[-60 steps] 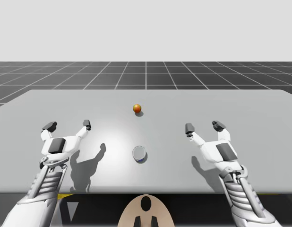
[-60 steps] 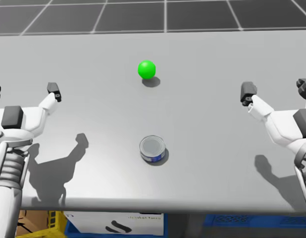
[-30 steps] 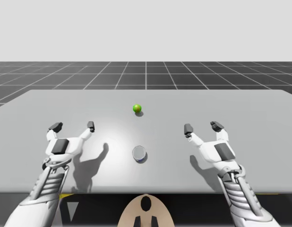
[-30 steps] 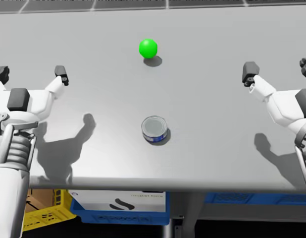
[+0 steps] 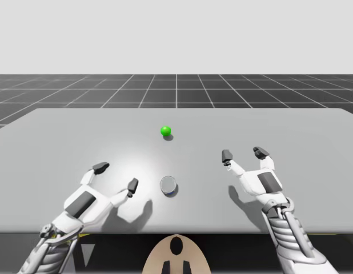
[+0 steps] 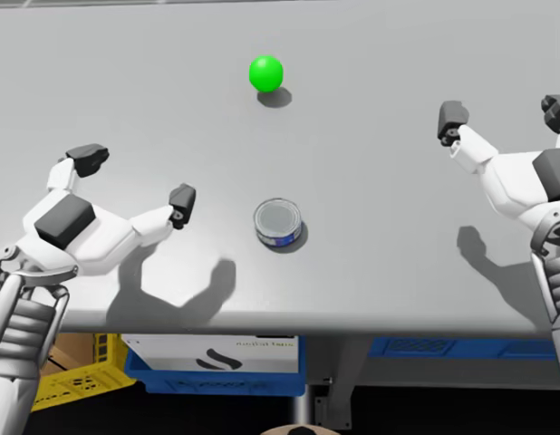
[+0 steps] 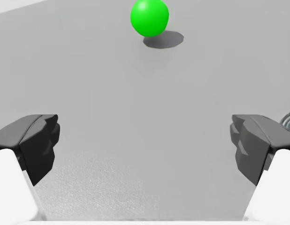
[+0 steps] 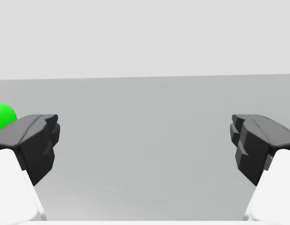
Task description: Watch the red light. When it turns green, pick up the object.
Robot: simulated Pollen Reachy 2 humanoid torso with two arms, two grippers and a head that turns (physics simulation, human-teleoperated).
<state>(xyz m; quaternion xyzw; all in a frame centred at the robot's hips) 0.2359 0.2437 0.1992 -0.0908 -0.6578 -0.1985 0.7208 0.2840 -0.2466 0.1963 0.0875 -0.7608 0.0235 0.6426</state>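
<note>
L gripper (image 5: 116,176) open, fingers spread wide, nothing btwn them; lower left of centre in high view, over table (image 5: 51,131), angled toward frame centre. Its inner fingertip (image 6: 182,201) is near the can (image 6: 278,222), on can's left, not touching. L wrist view: bare table btwn the fingers, a sliver of can rim just beyond one finger, green light (image 7: 149,17) well ahead w/ its shadow beside it. R gripper (image 5: 243,154) also open, empty, right of centre in high view, pointing up-frame, well apart from can; R wrist view has bare table btwn fingers and light's edge peeking past one finger. Can: short, round, silver top, blue side, upright on table, just below centre in high view, about mid-frame in head view. Light: green ball, upper centre in both high and head views, up-frame of can, apart from it. Head view, below table's near edge: blue crate (image 6: 171,379) bottom centre-left, yellow crate (image 6: 72,382) bottom left.
</note>
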